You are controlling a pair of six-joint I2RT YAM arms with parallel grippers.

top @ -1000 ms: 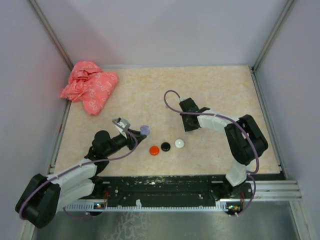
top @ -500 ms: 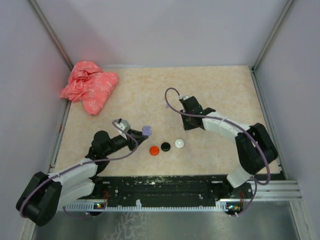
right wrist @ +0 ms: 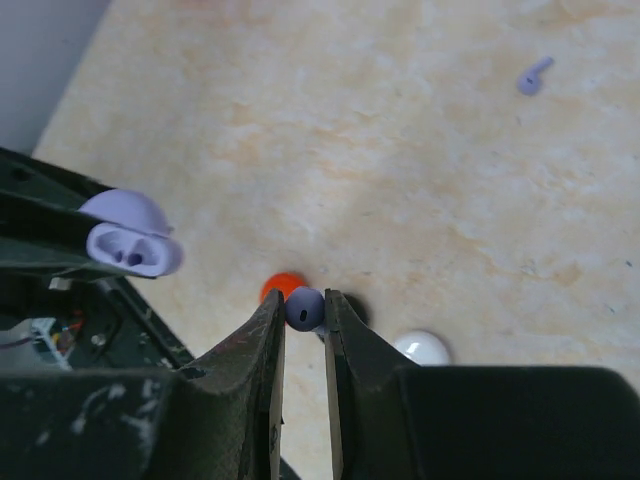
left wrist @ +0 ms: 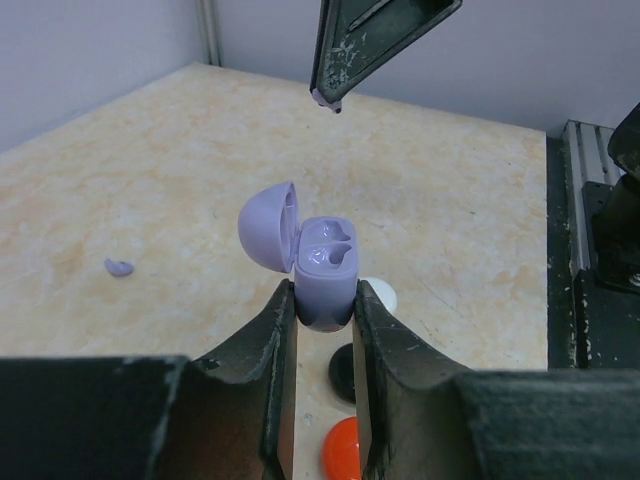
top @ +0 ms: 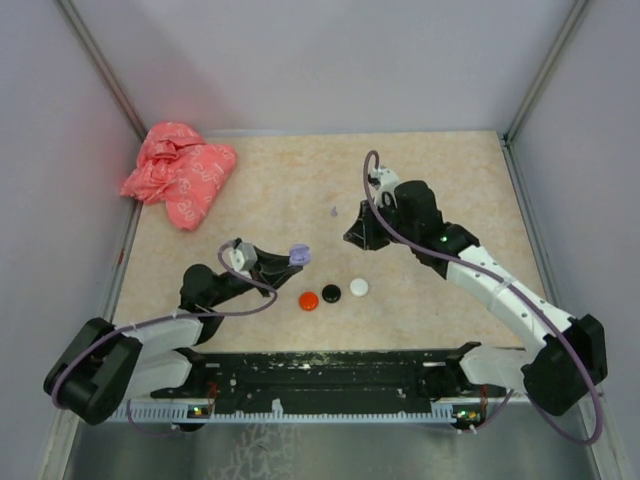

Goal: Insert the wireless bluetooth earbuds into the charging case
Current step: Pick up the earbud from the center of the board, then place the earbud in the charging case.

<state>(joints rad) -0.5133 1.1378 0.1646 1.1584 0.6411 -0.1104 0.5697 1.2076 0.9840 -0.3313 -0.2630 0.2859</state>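
My left gripper [left wrist: 325,300] is shut on the lilac charging case [left wrist: 325,262], held upright with its lid open; both sockets look empty. The case also shows in the top view [top: 297,255] and in the right wrist view [right wrist: 132,240]. My right gripper [right wrist: 304,310] is shut on a lilac earbud [right wrist: 304,308] and holds it above the table, up and to the right of the case [top: 358,236]. Its tip shows at the top of the left wrist view [left wrist: 330,98]. A second lilac earbud [right wrist: 534,76] lies on the table, also seen from the left wrist [left wrist: 119,267] and from above [top: 333,212].
Three round discs lie in a row near the front: orange-red [top: 309,299], black [top: 331,292] and white [top: 359,287]. A crumpled pink bag [top: 180,175] sits at the back left corner. Walls and metal rails bound the table.
My right arm has lifted and swung back and to the left, carrying a lilac earbud up off the table. My left gripper has edged slightly right with the open case.
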